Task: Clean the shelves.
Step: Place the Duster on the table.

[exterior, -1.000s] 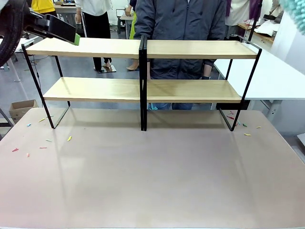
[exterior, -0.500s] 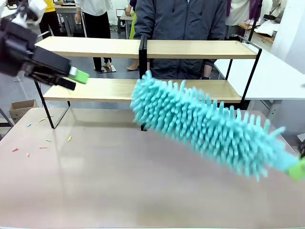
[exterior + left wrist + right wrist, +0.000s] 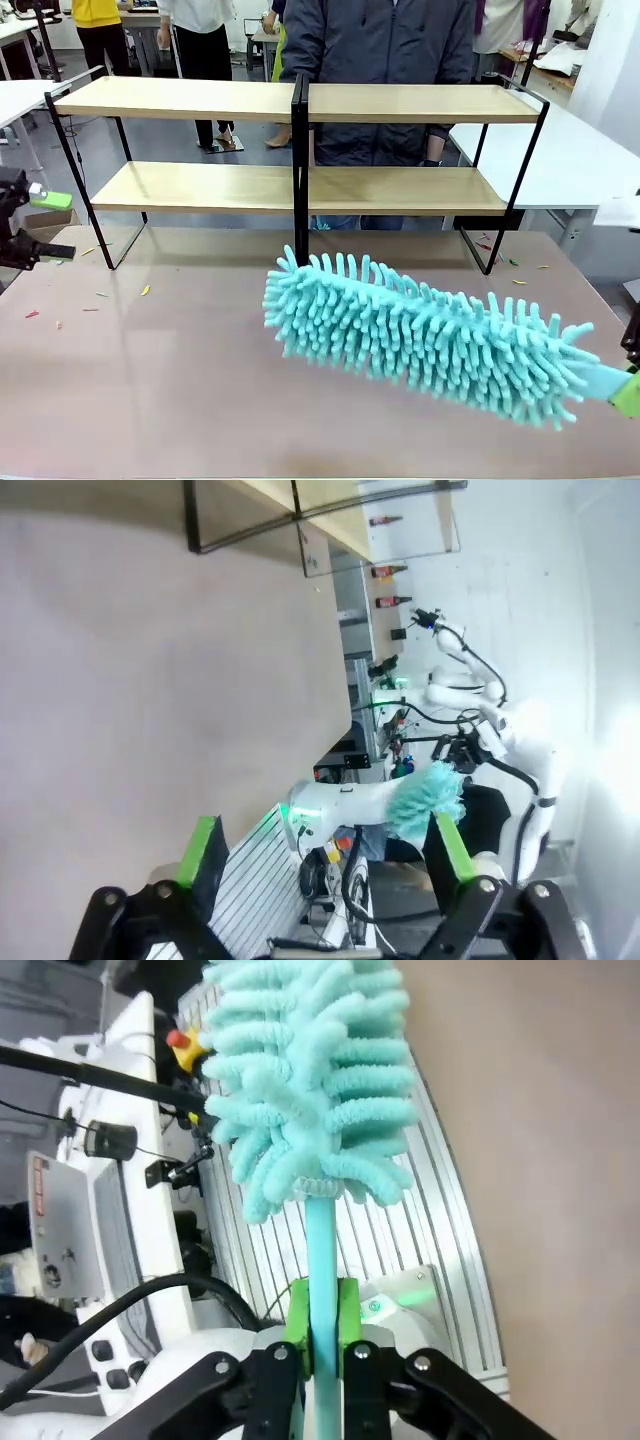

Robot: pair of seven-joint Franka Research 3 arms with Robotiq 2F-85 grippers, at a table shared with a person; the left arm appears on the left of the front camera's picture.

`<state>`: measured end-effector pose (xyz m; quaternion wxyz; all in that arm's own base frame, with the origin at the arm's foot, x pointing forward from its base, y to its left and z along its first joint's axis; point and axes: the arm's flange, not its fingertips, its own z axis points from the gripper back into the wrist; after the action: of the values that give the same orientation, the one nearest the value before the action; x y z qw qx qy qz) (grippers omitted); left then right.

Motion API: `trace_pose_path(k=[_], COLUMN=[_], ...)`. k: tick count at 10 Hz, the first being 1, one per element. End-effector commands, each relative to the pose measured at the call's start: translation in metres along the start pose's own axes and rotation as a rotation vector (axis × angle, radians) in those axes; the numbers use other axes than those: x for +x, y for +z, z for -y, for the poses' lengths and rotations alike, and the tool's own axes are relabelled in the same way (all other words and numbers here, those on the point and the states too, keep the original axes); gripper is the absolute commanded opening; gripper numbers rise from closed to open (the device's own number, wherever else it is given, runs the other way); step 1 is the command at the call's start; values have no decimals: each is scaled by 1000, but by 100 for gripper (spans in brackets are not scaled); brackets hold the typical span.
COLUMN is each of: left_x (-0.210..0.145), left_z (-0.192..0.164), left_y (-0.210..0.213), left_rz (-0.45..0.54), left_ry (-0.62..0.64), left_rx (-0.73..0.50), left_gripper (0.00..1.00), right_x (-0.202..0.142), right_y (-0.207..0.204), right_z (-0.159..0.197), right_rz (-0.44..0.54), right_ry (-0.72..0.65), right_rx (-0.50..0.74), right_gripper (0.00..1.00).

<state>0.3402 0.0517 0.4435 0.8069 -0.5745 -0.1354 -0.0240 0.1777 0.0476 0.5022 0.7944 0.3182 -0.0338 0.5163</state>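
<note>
Front view: the shelves [image 3: 300, 145] stand at the far side of the table [image 3: 200, 380], in front of a person [image 3: 375, 70]. A turquoise duster [image 3: 420, 335] hangs over the near right of the table, its handle clamped between the pads of the right gripper [image 3: 322, 1325]. The left gripper [image 3: 40, 225], at the left edge, has its fingers [image 3: 205, 850] spread wide, holding nothing. Small coloured scraps [image 3: 145, 291] lie near the rack's feet.
</note>
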Motion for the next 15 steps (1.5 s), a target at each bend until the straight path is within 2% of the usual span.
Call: trace_pose_path(k=[1,2,4,6,8,11,13,14,15], left_x=[2,2,2,2,2,2,2,2,2], left_z=[54,54,54,54,54,54,54,54,54], left_y=[-13,-13,-13,-13,-13,-13,-13,-13,-13], left_rz=[-1,-1,-1,-1,-1,-1,-1,-1,-1], left_ry=[-153,-153,-153,-153,-153,-153,-153,-153,-153], left_rx=[-65,-65,-65,-65,-65,-65,-65,-65,-65], left_gripper=[100,100,100,100,100,100,100,100,100], right_x=[27,43,57,40,18,-16,-21,-18,-14], right_y=[-24,-40,-70,-79,-66,-38,-24,-19,-15], right_z=[36,62,114,147,161,180,185,188,192], right_rz=[-190,-282,-324,-243,-190,-157,-184,-213,-231], right_ry=[39,43,91,30,-19,-79,-68,-60,-48], right_rx=[-90,-162,-164,-183,-105,-86,-113,-118,-111], right_gripper=[13,13,13,13,13,13,13,31,70])
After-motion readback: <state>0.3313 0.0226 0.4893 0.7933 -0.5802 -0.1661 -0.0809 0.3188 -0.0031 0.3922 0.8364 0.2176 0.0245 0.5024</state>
